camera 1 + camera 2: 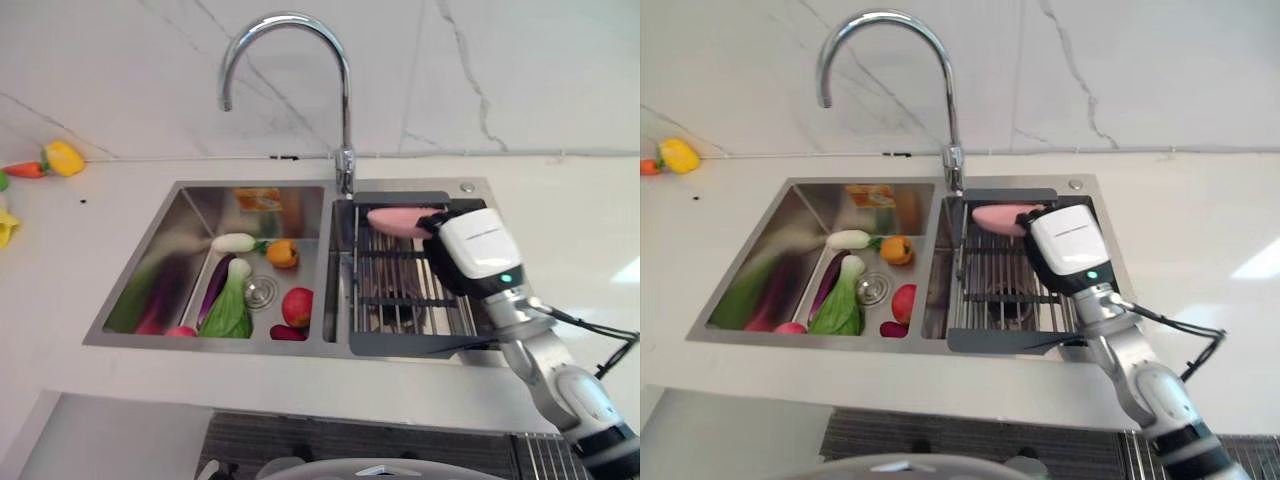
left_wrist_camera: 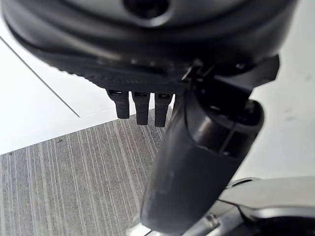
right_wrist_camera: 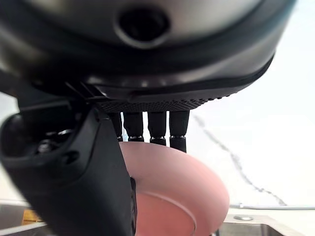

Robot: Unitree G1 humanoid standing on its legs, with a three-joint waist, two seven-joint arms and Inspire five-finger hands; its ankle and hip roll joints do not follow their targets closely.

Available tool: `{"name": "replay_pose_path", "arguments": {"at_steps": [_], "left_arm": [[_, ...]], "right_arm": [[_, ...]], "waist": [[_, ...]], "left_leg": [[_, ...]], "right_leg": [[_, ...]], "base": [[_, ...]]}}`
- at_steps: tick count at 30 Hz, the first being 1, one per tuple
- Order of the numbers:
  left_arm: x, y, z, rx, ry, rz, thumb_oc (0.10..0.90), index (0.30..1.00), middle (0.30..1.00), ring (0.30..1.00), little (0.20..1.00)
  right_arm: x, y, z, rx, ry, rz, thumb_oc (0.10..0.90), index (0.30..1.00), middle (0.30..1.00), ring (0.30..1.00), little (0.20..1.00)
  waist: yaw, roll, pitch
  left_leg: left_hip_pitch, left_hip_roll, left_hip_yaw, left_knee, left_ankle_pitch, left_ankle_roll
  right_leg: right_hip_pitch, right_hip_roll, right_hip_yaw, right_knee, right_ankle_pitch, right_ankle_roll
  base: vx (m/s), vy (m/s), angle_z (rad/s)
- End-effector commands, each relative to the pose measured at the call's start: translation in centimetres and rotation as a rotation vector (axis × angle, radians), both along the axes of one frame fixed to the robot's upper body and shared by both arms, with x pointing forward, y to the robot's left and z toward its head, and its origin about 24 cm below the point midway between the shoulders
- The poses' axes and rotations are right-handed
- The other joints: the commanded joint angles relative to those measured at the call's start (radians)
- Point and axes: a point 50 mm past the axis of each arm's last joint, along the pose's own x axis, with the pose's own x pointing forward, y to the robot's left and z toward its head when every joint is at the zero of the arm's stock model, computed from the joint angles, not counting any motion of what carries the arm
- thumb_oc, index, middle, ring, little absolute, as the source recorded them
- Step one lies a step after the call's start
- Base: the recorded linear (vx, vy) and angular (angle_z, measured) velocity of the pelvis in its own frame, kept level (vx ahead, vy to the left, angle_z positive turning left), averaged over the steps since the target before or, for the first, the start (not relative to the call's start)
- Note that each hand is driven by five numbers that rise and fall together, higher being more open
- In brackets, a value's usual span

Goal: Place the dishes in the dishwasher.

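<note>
our right hand (image 3: 98, 196) pinches the pink plate (image 1: 398, 220) over the far end of the drying rack (image 1: 400, 290).

the plate sits right at our fingertips, thumb on one face and fingers (image 3: 152, 129) curled over the far rim, clamped on it; it lies nearly flat, its long axis running left to right. it looks smooth, round, glossy and shallow. the rack is dark metal wire across the steel sink (image 1: 150, 270). our left hand (image 2: 197, 162) hangs over the grey floor, well apart, fingers spread open, holding nothing.
</note>
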Motion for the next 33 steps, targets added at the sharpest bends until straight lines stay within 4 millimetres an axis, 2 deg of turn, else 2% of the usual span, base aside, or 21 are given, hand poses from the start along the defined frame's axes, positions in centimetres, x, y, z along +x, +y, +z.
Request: {"name": "replay_pose_path", "arguments": {"at_steps": [1,5,6,8,9,10,12,15,17,24,27,28,31,32,33], "left_arm": [[2.2,-0.2,0.1,0.022,-0.017,-0.089,0.8,0.9,0.9,0.9,0.9],[2.5,-0.4,0.1,0.001,-0.03,-0.091,0.8,0.9,0.9,0.9,0.9],[2.5,-0.5,0.1,0.0,-0.03,-0.093,0.8,0.9,0.9,0.9,0.9],[2.9,-0.1,0.2,0.001,-0.052,-0.057,0.8,0.9,0.9,0.9,0.9],[3.0,-0.1,0.3,0.003,-0.058,-0.054,0.8,0.9,0.9,0.9,0.9],[3.0,-0.1,0.3,0.003,-0.059,-0.054,0.8,0.9,0.9,0.9,0.9],[3.5,0.2,0.4,0.008,-0.073,-0.049,0.8,0.9,0.9,0.9,0.9],[4.5,0.4,0.6,0.01,-0.111,-0.008,0.8,0.9,0.9,0.9,0.9],[5.6,0.3,0.9,0.006,-0.157,0.019,0.8,0.9,0.9,0.9,0.9],[8.3,-0.5,1.6,-0.014,-0.231,-0.006,0.8,0.9,0.9,0.9,0.9],[9.1,-1.0,1.7,-0.022,-0.24,-0.044,0.8,0.9,0.9,0.9,0.9],[9.1,-1.0,1.7,-0.022,-0.24,-0.044,0.8,0.9,0.9,0.9,0.9],[9.0,-0.5,1.7,-0.006,-0.218,-0.064,0.8,0.9,0.9,0.9,0.9],[9.0,-0.5,1.7,-0.006,-0.218,-0.064,0.8,0.9,0.9,0.9,0.9],[8.7,0.0,1.6,0.006,-0.198,-0.059,0.8,0.9,0.9,0.9,0.9]], "right_arm": [[-1.3,-2.7,9.6,0.045,-0.546,-0.079,0.4,0.3,0.3,0.3,0.3],[-3.7,-5.0,11.1,-0.013,-0.638,-0.19,0.4,0.3,0.3,0.3,0.3],[-3.8,-5.0,11.1,-0.014,-0.639,-0.192,0.4,0.3,0.3,0.3,0.3],[-4.7,-6.4,11.8,-0.043,-0.664,-0.257,0.4,0.3,0.3,0.3,0.3],[-5.0,-6.7,11.8,-0.048,-0.659,-0.278,0.4,0.3,0.3,0.3,0.3],[-5.0,-6.7,11.9,-0.048,-0.66,-0.278,0.4,0.3,0.3,0.3,0.3],[-5.6,-7.4,11.9,-0.046,-0.656,-0.307,0.4,0.3,0.3,0.3,0.3],[-5.8,-8.1,11.2,0.002,-0.61,-0.339,0.4,0.3,0.3,0.3,0.3],[-5.7,-8.6,9.8,0.043,-0.539,-0.365,0.4,0.3,0.3,0.3,0.3],[-4.9,-10.3,5.1,0.053,-0.287,-0.477,0.4,0.3,0.3,0.3,0.3],[-3.9,-11.1,2.7,0.02,-0.166,-0.521,0.4,0.3,0.3,0.3,0.3],[-3.9,-11.1,2.7,0.02,-0.166,-0.521,0.4,0.3,0.3,0.3,0.3],[-2.4,-12.4,-0.7,-0.076,0.017,-0.58,0.4,0.3,0.3,0.3,0.3],[-2.4,-12.4,-0.7,-0.076,0.017,-0.58,0.4,0.3,0.3,0.3,0.3],[-1.6,-13.2,-2.0,-0.12,0.093,-0.613,0.4,0.3,0.3,0.3,0.3]], "waist": [[-0.033,-0.027,-0.008],[-0.094,-0.016,0.0],[-0.089,-0.016,-0.001],[-0.149,-0.007,0.014],[-0.167,-0.006,0.015],[-0.163,-0.006,0.014],[-0.2,-0.003,0.017],[-0.249,0.0,0.032],[-0.272,-0.001,0.047],[-0.272,-0.013,0.1],[-0.257,-0.013,0.134],[-0.257,-0.013,0.134],[-0.222,-0.014,0.172],[-0.222,-0.014,0.172],[-0.193,-0.011,0.188]], "left_leg": [[0.029,0.034,0.031,0.004,-0.045,-0.046],[0.051,0.026,0.101,0.007,-0.075,-0.034],[0.049,0.026,0.105,0.005,-0.069,-0.033],[0.064,0.012,0.169,0.009,-0.095,-0.016],[0.066,0.007,0.193,0.008,-0.101,-0.011],[0.063,0.007,0.198,0.006,-0.094,-0.012],[0.066,0.0,0.236,0.005,-0.103,-0.003],[0.062,-0.012,0.286,0.004,-0.111,0.007],[0.058,-0.019,0.311,0.005,-0.121,0.013],[0.027,-0.022,0.307,0.007,-0.108,0.01],[0.007,-0.021,0.294,0.012,-0.1,0.007],[0.007,-0.021,0.294,0.012,-0.1,0.007],[-0.019,-0.017,0.279,0.02,-0.085,0.0],[-0.019,-0.017,0.279,0.02,-0.085,0.0],[-0.033,-0.011,0.267,0.032,-0.08,-0.006]], "right_leg": [[0.003,-0.004,0.055,0.019,-0.079,0.042],[-0.039,-0.009,0.142,0.022,-0.061,0.063],[-0.044,-0.009,0.146,0.02,-0.054,0.062],[-0.094,-0.01,0.235,0.03,-0.037,0.078],[-0.114,-0.007,0.265,0.033,-0.029,0.082],[-0.12,-0.006,0.269,0.032,-0.022,0.08],[-0.157,-0.001,0.319,0.045,-0.013,0.085],[-0.21,0.005,0.376,0.058,0.004,0.093],[-0.237,0.01,0.401,0.061,0.013,0.103],[-0.278,-0.004,0.398,0.082,0.021,0.104],[-0.292,-0.01,0.388,0.088,0.025,0.101],[-0.292,-0.01,0.388,0.088,0.025,0.101],[-0.303,-0.019,0.364,0.098,0.027,0.097],[-0.303,-0.019,0.364,0.098,0.027,0.097],[-0.299,-0.027,0.345,0.097,0.025,0.093]], "base": [[0.02,0.061,-0.23],[0.0,0.075,-0.64],[-0.01,0.09,-0.86],[-0.03,0.142,-1.27],[-0.03,0.106,-1.45],[-0.03,0.069,-1.28],[-0.02,0.085,-1.11],[-0.01,0.105,-0.85],[-0.05,0.076,-0.88],[-0.08,0.008,-0.27],[-0.1,-0.011,0.14],[-0.08,-0.023,0.07],[-0.11,-0.051,0.11],[-0.07,-0.082,0.33],[-0.09,-0.09,0.52]]}}
